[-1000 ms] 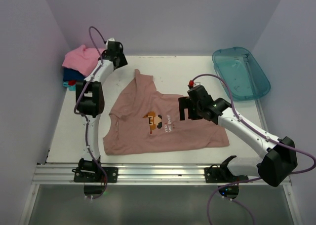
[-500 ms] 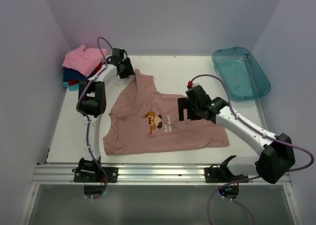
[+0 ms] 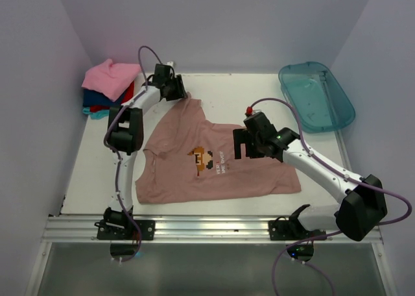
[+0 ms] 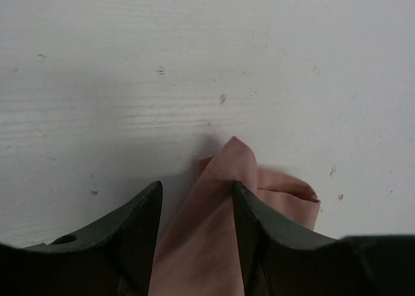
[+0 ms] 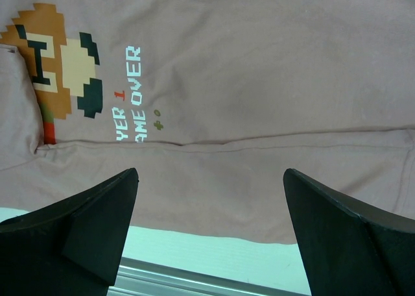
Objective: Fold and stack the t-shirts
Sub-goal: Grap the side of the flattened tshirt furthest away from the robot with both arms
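A dusty pink-brown t-shirt [image 3: 214,160] lies spread face up on the white table, its pixel print [image 5: 61,62] and white text showing. My left gripper [image 3: 176,90] is at the shirt's far sleeve. Its jaws stand partly apart, and the bunched sleeve tip [image 4: 220,218] rises between the fingers [image 4: 194,185], touching the right one. My right gripper [image 3: 241,147] hovers wide open over the shirt's right half [image 5: 211,172], with nothing between its fingers. Folded t-shirts, with a bright pink one [image 3: 109,76] on top, are stacked at the far left.
A translucent teal tub [image 3: 318,95] sits at the far right corner. Walls close in on the left, back and right. A metal rail [image 3: 207,228] runs along the table's near edge, with both arm bases bolted to it.
My left gripper has swung right from beside the folded stack to the shirt's far sleeve, narrowing a little on the way. The right arm has barely shifted.
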